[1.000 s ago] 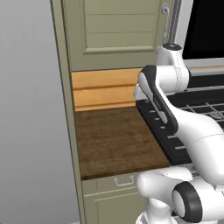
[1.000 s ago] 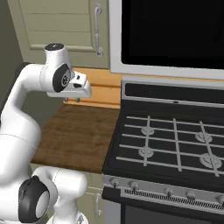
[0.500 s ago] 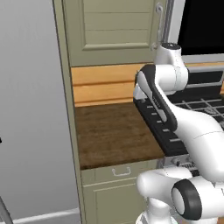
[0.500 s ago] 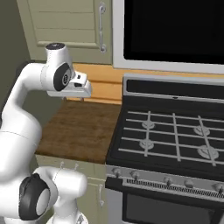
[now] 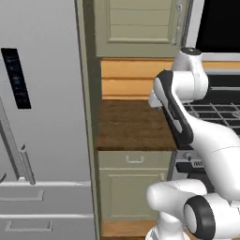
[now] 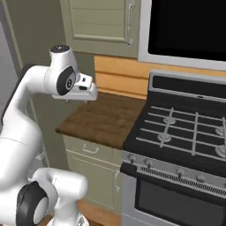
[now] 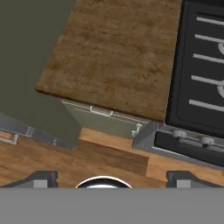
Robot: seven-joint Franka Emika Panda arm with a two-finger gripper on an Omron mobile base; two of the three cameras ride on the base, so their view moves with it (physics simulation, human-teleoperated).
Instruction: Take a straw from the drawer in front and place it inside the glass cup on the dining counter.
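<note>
Between the earlier pictures and now the whole scene has slid rightward in both base views, so the base has driven; a grey fridge (image 5: 42, 117) now fills the nine o'clock side. Next comes the closed drawer (image 5: 135, 159) under the brown tabletop (image 5: 131, 124), its handle at six o'clock of the slab, its long axis running side to side. Further right sits the stove (image 6: 185, 132). The pincer (image 7: 111, 177) hangs wide and empty above the floor in front of the counter. Judging by this, nothing is done yet: drawer unopened, straw unseen, presumably inside.
</note>
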